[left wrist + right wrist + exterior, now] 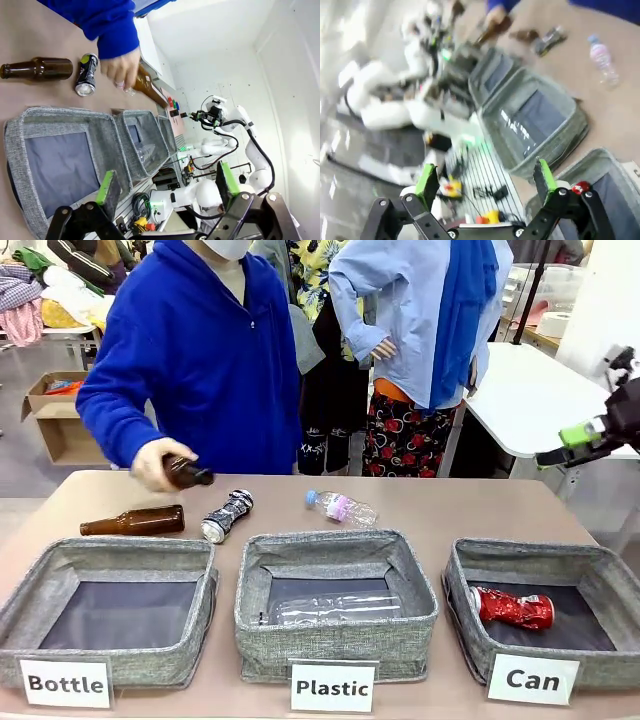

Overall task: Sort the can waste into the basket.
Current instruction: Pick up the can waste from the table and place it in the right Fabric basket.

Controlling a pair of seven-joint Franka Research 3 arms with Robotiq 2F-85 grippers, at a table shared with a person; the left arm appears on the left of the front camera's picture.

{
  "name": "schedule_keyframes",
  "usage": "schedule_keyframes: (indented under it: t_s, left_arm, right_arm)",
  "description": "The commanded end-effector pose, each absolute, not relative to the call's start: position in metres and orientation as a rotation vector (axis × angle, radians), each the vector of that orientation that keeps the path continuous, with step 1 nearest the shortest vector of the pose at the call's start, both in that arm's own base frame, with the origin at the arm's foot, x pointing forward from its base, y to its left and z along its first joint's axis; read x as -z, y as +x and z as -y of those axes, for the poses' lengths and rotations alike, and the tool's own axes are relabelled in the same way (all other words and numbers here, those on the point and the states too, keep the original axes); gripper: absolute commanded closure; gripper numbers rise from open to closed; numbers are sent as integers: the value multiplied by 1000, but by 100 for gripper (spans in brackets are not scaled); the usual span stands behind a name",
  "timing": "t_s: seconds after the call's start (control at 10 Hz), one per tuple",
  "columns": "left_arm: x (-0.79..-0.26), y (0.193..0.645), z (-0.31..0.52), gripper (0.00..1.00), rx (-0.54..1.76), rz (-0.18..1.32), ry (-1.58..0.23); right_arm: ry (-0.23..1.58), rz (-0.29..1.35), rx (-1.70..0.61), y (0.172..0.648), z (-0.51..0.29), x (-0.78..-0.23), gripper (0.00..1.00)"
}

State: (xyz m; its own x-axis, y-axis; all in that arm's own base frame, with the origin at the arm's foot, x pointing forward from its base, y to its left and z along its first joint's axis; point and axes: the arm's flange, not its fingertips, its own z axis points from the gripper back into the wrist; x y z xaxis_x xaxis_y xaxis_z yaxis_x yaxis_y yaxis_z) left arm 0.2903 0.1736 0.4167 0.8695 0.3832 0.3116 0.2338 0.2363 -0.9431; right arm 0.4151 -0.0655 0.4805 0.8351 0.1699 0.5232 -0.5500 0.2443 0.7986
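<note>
Crushed red metal can (512, 608) inside the grey fabric basket labelled Can (465, 638), crushed black-and-silver can (227, 515) on the table (450, 505) just beside a lying brown glass bottle (135, 521), my right gripper (485, 173) raised at the far right, fingers spread, my left gripper (166, 177) likewise spread

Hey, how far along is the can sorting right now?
Done: the red can lies inside the Can basket. In hand: nothing; the left gripper and the right gripper are both open and empty. Left: the black-and-silver can lies on the table beside a brown bottle, not yet picked up.
</note>
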Motion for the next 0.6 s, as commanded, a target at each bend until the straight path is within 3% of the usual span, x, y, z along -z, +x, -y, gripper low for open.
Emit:
schedule_keyframes:
  t_s: [0.0,0.1,0.3,0.5]
  left_arm:
    - [-417,290,-175,0,-89,562,-1353]
    - [-417,290,-174,0,-110,548,-1348]
    - [-472,245,-239,0,-157,758,-1471]
    - [-489,203,-284,0,-204,896,-1419]
  right_arm:
    - [1186,325,-679,410,44,-487,0]
    - [1186,325,-679,410,44,-487,0]
    - [1186,325,-679,410,44,-487,0]
    - [1186,325,-679,410,44,-487,0]
